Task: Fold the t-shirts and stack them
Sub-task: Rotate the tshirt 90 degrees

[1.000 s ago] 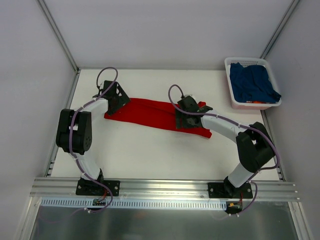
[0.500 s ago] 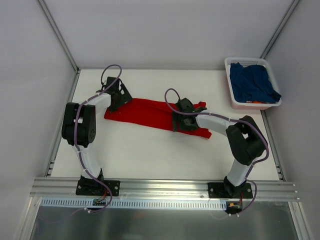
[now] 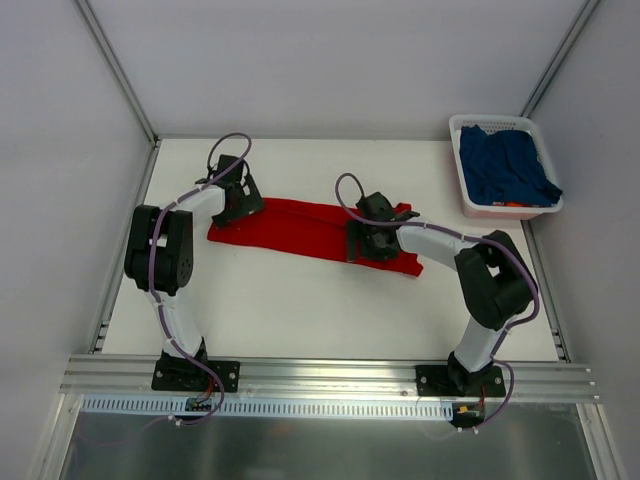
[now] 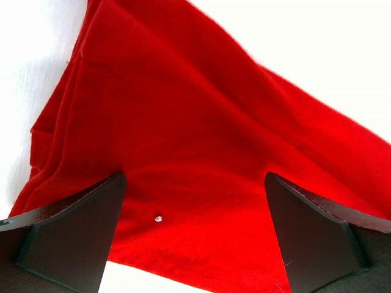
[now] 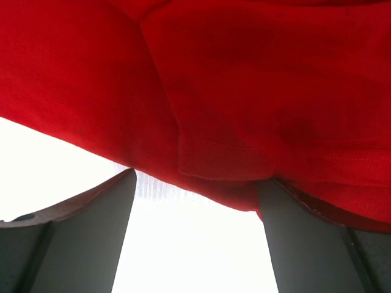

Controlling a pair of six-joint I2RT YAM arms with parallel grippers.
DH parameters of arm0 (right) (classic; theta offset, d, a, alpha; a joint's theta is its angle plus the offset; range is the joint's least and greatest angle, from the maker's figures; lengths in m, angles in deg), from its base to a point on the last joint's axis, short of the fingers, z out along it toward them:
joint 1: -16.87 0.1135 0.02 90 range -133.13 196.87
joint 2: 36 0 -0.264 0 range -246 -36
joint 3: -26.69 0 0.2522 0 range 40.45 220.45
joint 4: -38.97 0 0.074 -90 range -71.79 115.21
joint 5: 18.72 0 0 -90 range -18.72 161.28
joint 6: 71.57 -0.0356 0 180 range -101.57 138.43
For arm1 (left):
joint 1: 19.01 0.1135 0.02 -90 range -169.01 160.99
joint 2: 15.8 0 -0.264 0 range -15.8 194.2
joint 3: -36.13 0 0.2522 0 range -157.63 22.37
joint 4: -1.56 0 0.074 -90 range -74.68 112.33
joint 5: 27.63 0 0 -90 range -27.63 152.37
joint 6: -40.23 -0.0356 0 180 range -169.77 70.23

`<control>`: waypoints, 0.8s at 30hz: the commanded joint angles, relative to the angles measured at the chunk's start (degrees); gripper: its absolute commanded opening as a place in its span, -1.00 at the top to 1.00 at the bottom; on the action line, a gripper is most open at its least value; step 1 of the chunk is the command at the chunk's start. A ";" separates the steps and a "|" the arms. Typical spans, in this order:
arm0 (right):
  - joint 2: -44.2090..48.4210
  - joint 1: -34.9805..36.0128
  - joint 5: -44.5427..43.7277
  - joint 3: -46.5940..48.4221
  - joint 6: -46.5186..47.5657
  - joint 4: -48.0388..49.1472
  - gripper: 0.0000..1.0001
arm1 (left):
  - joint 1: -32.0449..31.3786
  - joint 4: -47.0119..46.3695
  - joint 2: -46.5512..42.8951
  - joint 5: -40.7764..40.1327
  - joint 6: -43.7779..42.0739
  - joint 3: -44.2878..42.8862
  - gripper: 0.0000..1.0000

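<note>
A bright red t-shirt [image 3: 300,228] lies in a long folded strip across the middle of the white table. My left gripper [image 3: 238,205] rests low over its left end. In the left wrist view it [image 4: 192,180] stands open, with the red t-shirt [image 4: 183,122] spread flat under and between its dark fingers [image 4: 79,232]. My right gripper [image 3: 368,245] is at the strip's right part. In the right wrist view it [image 5: 197,183] is open, and the red t-shirt [image 5: 244,73] has its hemmed edge just at the fingertips. A dark navy t-shirt [image 3: 505,165] lies crumpled in the basket.
The white plastic basket [image 3: 510,211] stands at the back right corner of the table [image 3: 300,310]. Grey walls close in the back and both sides. A metal rail [image 3: 320,375] carrying both arm bases runs along the near edge.
Both arms have moved their elbows a little inward. The left gripper has stayed at the shirt's left end. The right gripper has stayed over the right part. The shirt lies as before.
</note>
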 commanded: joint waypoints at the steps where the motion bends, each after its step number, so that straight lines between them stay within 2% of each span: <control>1: 0.51 -1.84 2.38 0.06 0.57 -2.13 -0.68 | -1.09 2.45 -2.68 -2.14 -1.21 1.79 -0.98; 13: 0.51 -7.91 7.39 3.57 2.24 -3.10 -0.70 | -5.31 2.36 -6.72 -4.16 0.72 8.74 -0.98; 24: -5.02 -11.08 11.17 10.95 3.21 -4.50 -0.71 | -11.72 2.18 -11.21 -5.48 4.58 16.30 -0.98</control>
